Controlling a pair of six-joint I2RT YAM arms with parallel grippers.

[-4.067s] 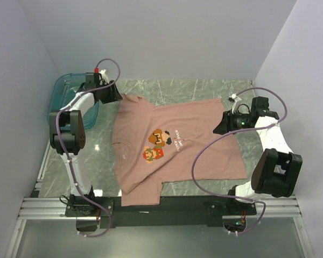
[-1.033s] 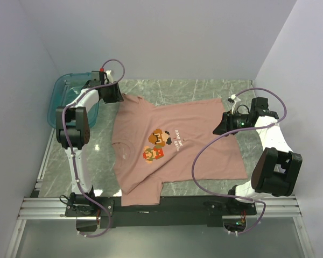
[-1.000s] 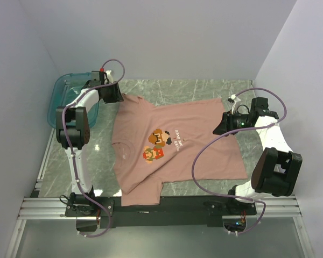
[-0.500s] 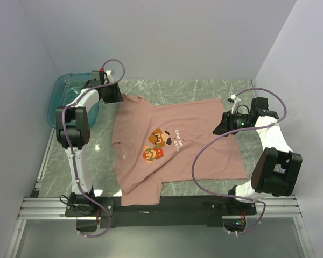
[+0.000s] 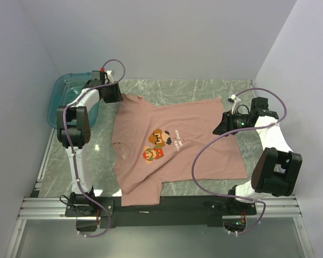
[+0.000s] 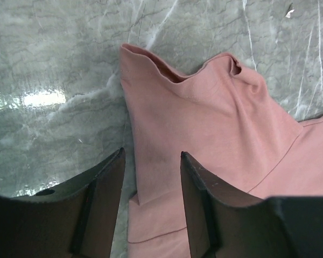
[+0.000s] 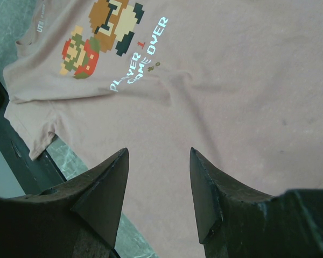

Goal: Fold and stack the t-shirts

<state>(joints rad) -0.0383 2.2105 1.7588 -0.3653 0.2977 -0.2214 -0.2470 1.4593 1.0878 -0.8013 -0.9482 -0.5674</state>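
1 t-shirt (image 5: 172,169) lies spread flat, print up, across the middle of the surface (image 5: 204,88): 0 folds made, no stack begun. The left fingers (image 6: 99,209) stand apart astride its far-left sleeve. The right fingers (image 7: 102,188) are parted over its right side, holding nothing.

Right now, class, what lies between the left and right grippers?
The t-shirt, spread flat, fills the stretch from the left gripper to the right gripper; the top view shows it.
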